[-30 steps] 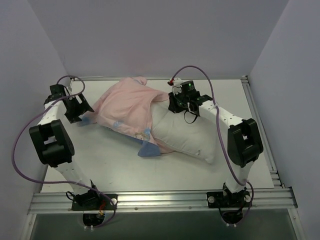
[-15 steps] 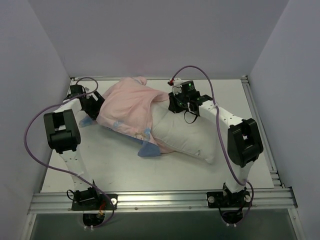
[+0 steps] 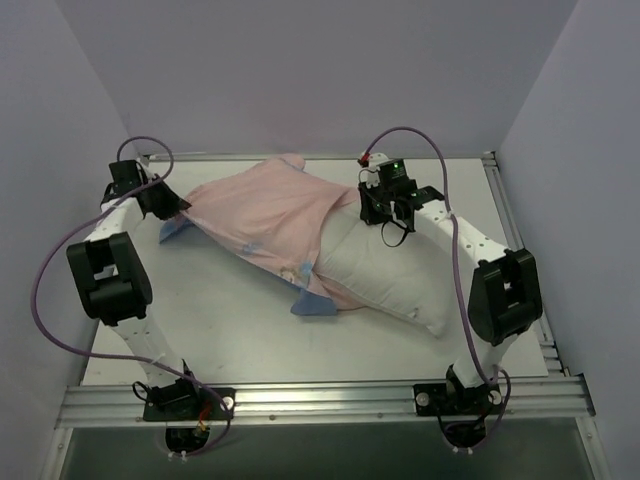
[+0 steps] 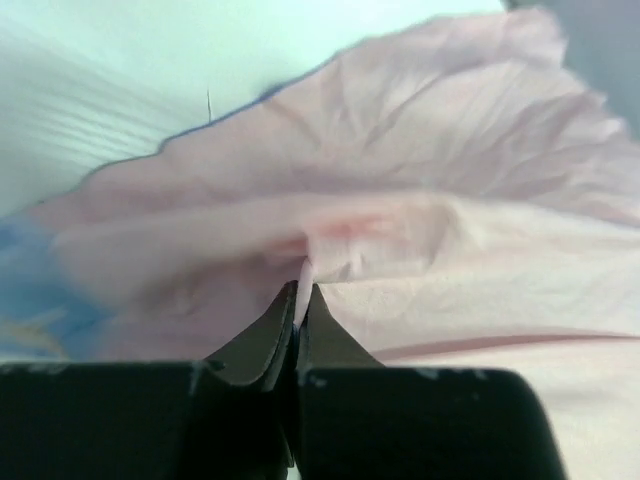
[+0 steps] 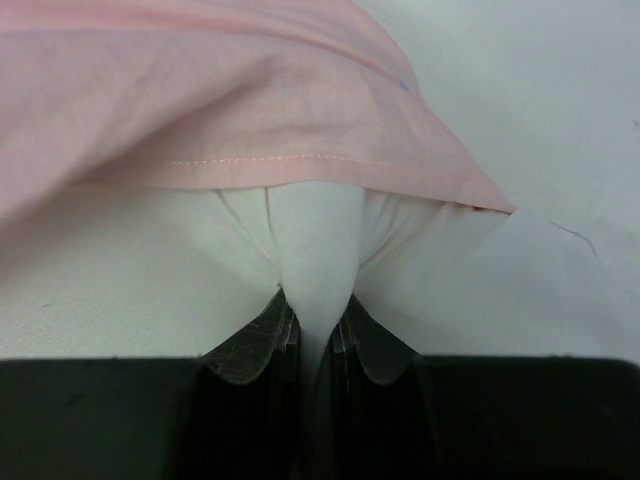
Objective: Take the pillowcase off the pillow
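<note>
Pink fabric fills much of the top view. The pillowcase (image 3: 265, 215) lies pale side up across the far-left part of the counter (image 3: 220, 330). Blue shows at its left corner and along the near hem. It covers the far end of the pillow (image 3: 385, 275), whose white end lies bare, angled toward the near right. Left claw (image 3: 176, 205) sits at the cover's far-left corner. Right claw (image 3: 383, 215) is on the pillow's far edge, just beside the hem. The fabric between them looks drawn fairly flat.

Left wrist view: left claw (image 4: 300, 292) is closed on a small pinch of pink pillowcase (image 4: 450, 200), with a thin fold standing up between the tips. A blue patch shows at lower left.

Right wrist view: right claw (image 5: 312, 305) is closed on a tuck of white pillow (image 5: 310, 235), gathered into pleats. The stitched hem of the pillowcase (image 5: 250, 160) arches just above the pinch and is not caught in it, as far as I can tell.

Judgement: the step in hand is the pull-apart.
- Left should draw the cover off leftward along the pillow's long axis, staying low over the counter.
- Right should anchor the cushion or pull gently the other way.
- The left pinch looks thin, so a steady pull without jerks is safer, or the fabric may slip free.
- Roughly half the pillow looks to be inside the cover.
</note>
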`<action>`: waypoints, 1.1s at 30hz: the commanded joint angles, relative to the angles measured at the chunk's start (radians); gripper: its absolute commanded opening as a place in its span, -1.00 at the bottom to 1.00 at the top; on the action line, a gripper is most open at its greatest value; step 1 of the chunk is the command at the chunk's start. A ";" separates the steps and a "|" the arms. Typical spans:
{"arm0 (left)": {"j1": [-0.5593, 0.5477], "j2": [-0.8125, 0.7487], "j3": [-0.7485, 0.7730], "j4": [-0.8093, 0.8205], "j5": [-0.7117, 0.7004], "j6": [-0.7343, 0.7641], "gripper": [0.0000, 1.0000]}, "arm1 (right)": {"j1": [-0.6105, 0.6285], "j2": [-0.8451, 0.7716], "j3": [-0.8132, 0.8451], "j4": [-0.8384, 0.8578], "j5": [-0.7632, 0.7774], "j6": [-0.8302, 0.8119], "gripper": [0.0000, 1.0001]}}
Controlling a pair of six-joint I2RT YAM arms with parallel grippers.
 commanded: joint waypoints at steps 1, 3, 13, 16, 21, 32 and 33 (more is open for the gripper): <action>0.060 -0.145 0.084 0.077 -0.083 0.076 -0.96 | -0.033 -0.061 -0.022 -0.256 0.236 -0.022 -1.00; 0.070 -0.179 0.110 0.063 -0.108 0.119 -0.95 | -0.035 -0.073 -0.019 -0.281 0.273 -0.022 -1.00; 0.137 -0.384 0.486 -0.145 -0.153 0.251 -0.96 | -0.088 -0.156 0.075 -0.429 0.394 -0.063 -1.00; 0.178 -0.362 0.734 -0.239 -0.134 0.257 -0.95 | -0.096 -0.159 0.034 -0.451 0.480 -0.048 -1.00; 0.229 -0.270 1.197 -0.339 -0.171 0.283 -0.95 | -0.125 -0.139 0.009 -0.469 0.563 -0.043 -1.00; 0.393 -0.246 1.307 -0.328 -0.166 0.219 -0.96 | -0.277 -0.042 0.024 -0.425 0.623 -0.056 -1.00; 0.444 -0.246 1.308 -0.310 -0.139 0.202 -0.95 | -0.301 -0.032 0.027 -0.419 0.622 -0.056 -1.00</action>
